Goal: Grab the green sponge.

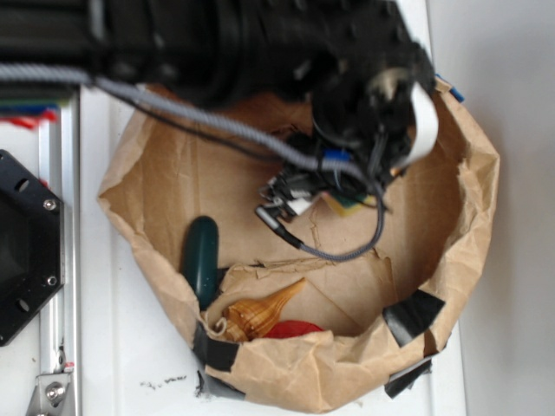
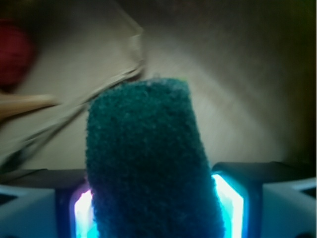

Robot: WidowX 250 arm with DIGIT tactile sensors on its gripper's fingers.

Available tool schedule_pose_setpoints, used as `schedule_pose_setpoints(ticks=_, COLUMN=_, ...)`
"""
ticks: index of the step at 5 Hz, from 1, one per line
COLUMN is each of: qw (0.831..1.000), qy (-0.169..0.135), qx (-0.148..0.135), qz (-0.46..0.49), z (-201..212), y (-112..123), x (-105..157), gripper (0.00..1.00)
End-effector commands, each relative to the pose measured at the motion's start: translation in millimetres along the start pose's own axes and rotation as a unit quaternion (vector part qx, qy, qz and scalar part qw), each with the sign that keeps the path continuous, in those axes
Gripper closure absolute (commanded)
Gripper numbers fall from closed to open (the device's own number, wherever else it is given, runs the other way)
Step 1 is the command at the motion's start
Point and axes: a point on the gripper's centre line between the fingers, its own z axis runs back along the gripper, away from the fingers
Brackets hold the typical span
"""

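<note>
The green sponge [image 2: 148,163] fills the middle of the wrist view, its dark green scouring top facing the camera and standing up between the two lit pads. My gripper [image 2: 153,203] is shut on it, with a pad against each side. In the exterior view the gripper [image 1: 342,182] hangs low inside the brown paper bag [image 1: 173,173], right of its middle. Only a small yellow and green corner of the sponge [image 1: 347,205] shows beneath it. The arm and cables hide the rest.
A dark green smooth elongated object [image 1: 201,256] lies at the bag's left wall. A tan shell-like object [image 1: 256,314] and a red object [image 1: 293,329] lie at the near wall. The red object also shows in the wrist view [image 2: 15,54]. A black base [image 1: 22,251] stands outside the bag at the left.
</note>
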Motion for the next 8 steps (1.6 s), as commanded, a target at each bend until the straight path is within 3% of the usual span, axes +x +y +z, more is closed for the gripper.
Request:
schedule_pose_setpoints(ticks=1, qw=0.983, qy=-0.013, qx=0.139, qz=0.12, z=71, y=-22, x=-1, gripper=1.0)
schedule_pose_setpoints(ticks=2, qw=0.967, qy=0.001, qx=0.161, qz=0.196, z=81, y=-31, x=-1, gripper=1.0)
schedule_pose_setpoints(ticks=3, qw=0.953, qy=0.008, qx=0.153, qz=0.261, z=91, y=-31, x=-6, gripper=1.0)
schedule_pose_setpoints(ticks=4, qw=0.952, qy=0.018, qx=0.154, qz=0.266, z=97, y=-33, x=-11, gripper=1.0)
schedule_pose_setpoints(ticks=5, qw=0.953, qy=0.005, qx=0.107, qz=0.285, z=107, y=-33, x=-15, gripper=1.0)
schedule_pose_setpoints(ticks=6, qw=0.941, qy=-0.005, qx=0.085, qz=0.327, z=109, y=-30, x=-15, gripper=1.0)
schedule_pose_setpoints(ticks=8, qw=0.944, qy=-0.034, qx=0.099, qz=0.314, z=98, y=-33, x=-5, gripper=1.0)
